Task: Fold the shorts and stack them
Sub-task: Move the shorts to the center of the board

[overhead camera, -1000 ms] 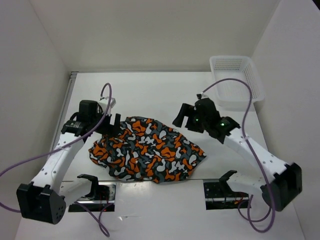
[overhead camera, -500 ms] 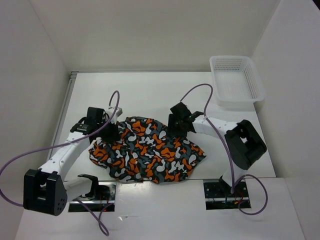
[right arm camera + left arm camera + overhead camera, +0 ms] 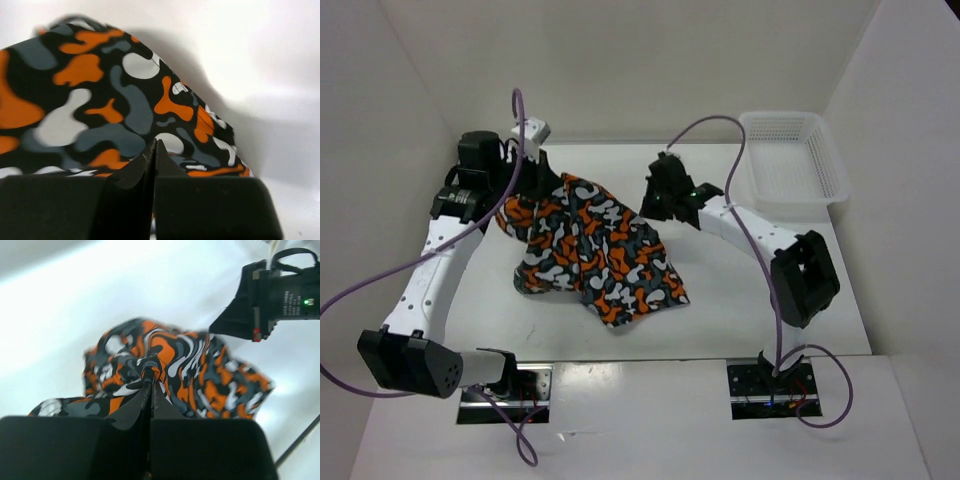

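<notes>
A second ago the shorts [image 3: 595,250] lay spread flat near the front of the counter [image 3: 750,300], and both pairs of fingers were apart at the garment's far edge. Now both have closed and gone up and toward the back wall, taking that edge with them. The cloth has left its flat patch and hangs as a sloping sheet, its lower end bunched on the counter left of centre. We read this as the start of a fold, or of a lift to shake the garment out. The edge is secured, but nothing is folded or stacked yet. In the left wrist view the left fingers [image 3: 135,410] are pressed together with a ridge of camouflage cloth caught at their tips, and the rest falls away beyond and below them. The right fingers [image 3: 137,167] are likewise pressed together with the print right against their tips. They appear to pinch a hem, though the actual bite is hidden behind them. From above, the shorts stretch between the two grips and trail toward us, well apart from the white basket [image 3: 790,160] at the far right.
</notes>
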### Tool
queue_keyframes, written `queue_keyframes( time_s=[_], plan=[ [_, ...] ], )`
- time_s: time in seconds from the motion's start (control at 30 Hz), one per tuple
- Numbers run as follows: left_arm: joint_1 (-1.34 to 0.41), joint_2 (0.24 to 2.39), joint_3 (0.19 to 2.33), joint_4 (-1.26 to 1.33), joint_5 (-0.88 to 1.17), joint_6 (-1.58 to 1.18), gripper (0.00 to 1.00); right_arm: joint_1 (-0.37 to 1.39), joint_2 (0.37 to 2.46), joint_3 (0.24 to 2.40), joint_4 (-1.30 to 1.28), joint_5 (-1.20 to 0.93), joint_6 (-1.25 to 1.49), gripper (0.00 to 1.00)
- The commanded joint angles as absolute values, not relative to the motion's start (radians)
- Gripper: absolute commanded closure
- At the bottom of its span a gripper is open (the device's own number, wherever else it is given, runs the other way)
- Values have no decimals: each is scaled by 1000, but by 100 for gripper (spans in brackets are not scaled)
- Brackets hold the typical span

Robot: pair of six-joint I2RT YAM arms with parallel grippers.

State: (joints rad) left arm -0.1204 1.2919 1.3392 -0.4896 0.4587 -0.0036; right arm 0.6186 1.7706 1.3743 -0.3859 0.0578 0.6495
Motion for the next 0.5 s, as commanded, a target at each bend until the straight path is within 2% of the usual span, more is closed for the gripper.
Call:
queue_keyframes(
  time_s=[0.0, 0.13, 0.27, 0.3, 0.33, 0.4, 0.43, 0.47],
  plan=[
    [-117, 1263, 1466, -399, 587, 0, 100, 588, 1645, 1512, -393, 95, 620, 100],
    [-143, 1183, 1419, -308, 656, 0, 100, 588, 1531, 1499, -365, 120, 620, 100],
    [-152, 1151, 1352, -308, 716, 0, 100, 525, 1421, 1393, -347, 88, 644, 100],
    [-162, 1150, 1324, -275, 735, 0, 100, 516, 1401, 1376, -338, 87, 644, 98],
    [-181, 1150, 1289, -244, 748, 0, 100, 515, 1385, 1361, -337, 87, 644, 90],
    [-293, 1150, 1168, -128, 749, 0, 100, 480, 1347, 1313, -347, 87, 644, 84],
    [-343, 1196, 1137, -100, 749, 0, 100, 456, 1327, 1280, -347, 87, 644, 74],
    [-392, 1222, 1115, -83, 749, 0, 97, 443, 1327, 1266, -347, 87, 644, 71]
  ],
)
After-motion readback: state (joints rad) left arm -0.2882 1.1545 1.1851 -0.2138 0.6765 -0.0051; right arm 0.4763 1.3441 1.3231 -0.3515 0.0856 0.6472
